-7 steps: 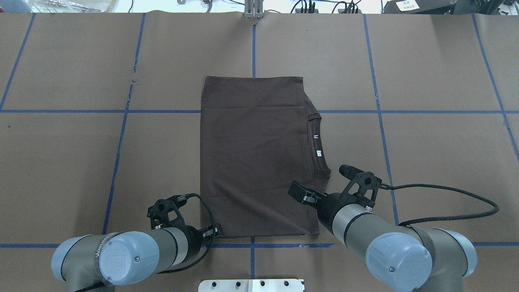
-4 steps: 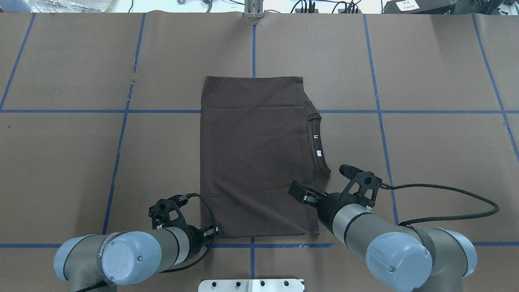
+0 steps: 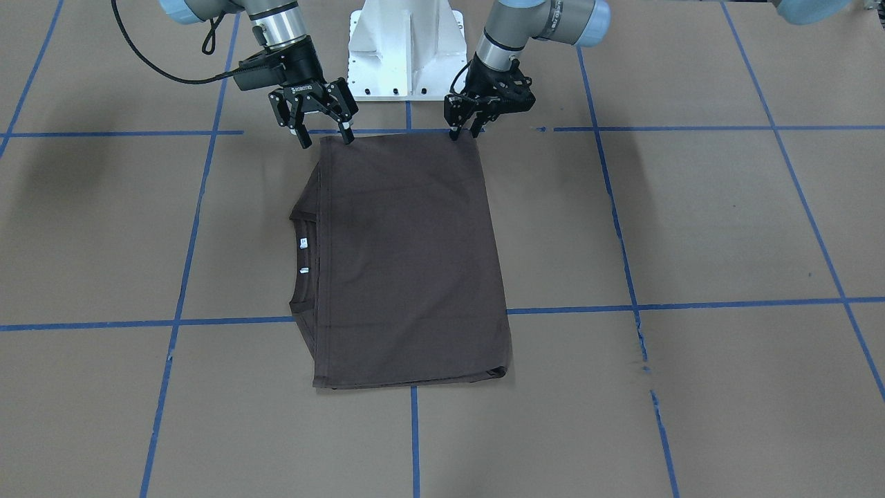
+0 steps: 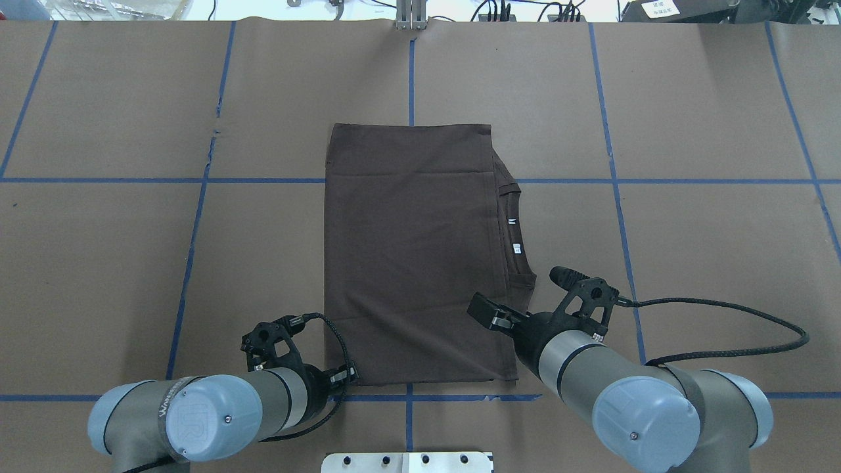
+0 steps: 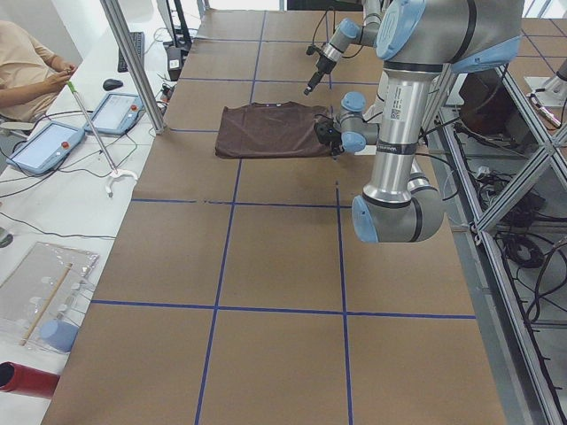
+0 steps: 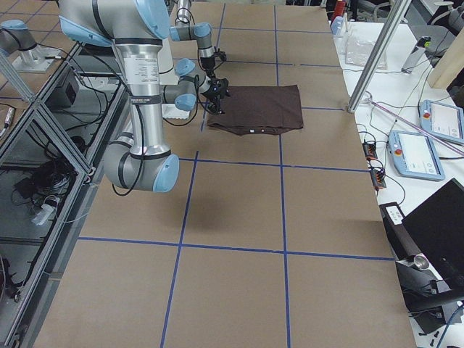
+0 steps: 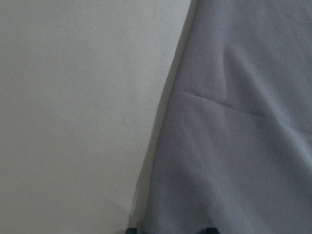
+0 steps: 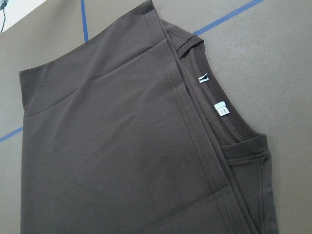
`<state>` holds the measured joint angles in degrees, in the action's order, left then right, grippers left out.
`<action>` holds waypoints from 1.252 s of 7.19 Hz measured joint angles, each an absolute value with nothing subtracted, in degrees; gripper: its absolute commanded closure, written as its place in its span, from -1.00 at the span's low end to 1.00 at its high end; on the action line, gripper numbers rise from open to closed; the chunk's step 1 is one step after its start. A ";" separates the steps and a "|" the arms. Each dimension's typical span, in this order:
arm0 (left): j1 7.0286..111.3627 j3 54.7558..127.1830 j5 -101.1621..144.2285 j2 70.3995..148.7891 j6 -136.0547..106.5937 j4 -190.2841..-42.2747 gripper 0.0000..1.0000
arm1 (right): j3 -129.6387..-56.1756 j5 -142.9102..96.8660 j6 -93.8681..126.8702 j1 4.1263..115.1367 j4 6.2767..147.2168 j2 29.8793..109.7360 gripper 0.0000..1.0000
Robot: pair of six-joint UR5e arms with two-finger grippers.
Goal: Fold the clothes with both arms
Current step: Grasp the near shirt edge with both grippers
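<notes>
Now, the dark brown T-shirt (image 3: 408, 256) lies flat on the desk (image 3: 691, 221), folded to a long rectangle. Its ribbed collar (image 8: 241, 122) and white neck tags (image 8: 220, 109) peek out along the robot's right side. Both arms are at the edge nearest the robot, one at each corner.

The right gripper (image 3: 325, 138) hangs just above the collar-side corner with its fingers (image 3: 304, 140) well apart, holding nothing. The left gripper (image 3: 464, 133) is down at the other corner. Its wrist view shows the cloth and the shirt's side edge very close, with two dark fingertips (image 7: 130, 229) a little apart at the bottom of the frame. Whether they pinch the cloth I cannot tell.

The step in hand looks like taking the two near corners, so that this edge can be carried over to the far one and the rectangle halved. To do it well, the right fingers should come down straddling the corner and take every layer, not just the top one (several hems lie stacked there, plain in the right wrist view). Both grips should sit equally deep from the edge, or the fold will run crooked. Lift only enough to free the cloth, move both arms at one pace, and lay the edge square on the far hem. A slack grip or an early release on one side would likely leave a skewed corner.
</notes>
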<state>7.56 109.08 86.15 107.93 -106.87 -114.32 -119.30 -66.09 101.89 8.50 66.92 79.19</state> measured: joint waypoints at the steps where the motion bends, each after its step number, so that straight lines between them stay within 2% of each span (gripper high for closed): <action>1: 7.56 109.07 86.19 107.99 -106.83 -114.33 1.00 | -119.28 -66.09 101.90 8.50 66.91 79.19 -1.00; 5: 7.55 109.29 86.14 108.37 -106.46 -114.26 1.00 | -118.06 -66.06 105.44 8.31 69.32 78.05 -0.92; 7: 7.56 109.60 86.13 108.68 -106.36 -114.26 1.00 | -116.78 -66.25 108.77 8.08 81.67 73.89 -0.93; 9: 7.56 109.77 86.19 108.79 -106.35 -114.26 1.00 | -114.39 -67.64 108.74 7.36 87.84 72.15 -0.91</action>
<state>7.56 109.77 86.19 108.79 -106.35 -114.26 -114.39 -67.64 108.74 7.36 87.84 72.15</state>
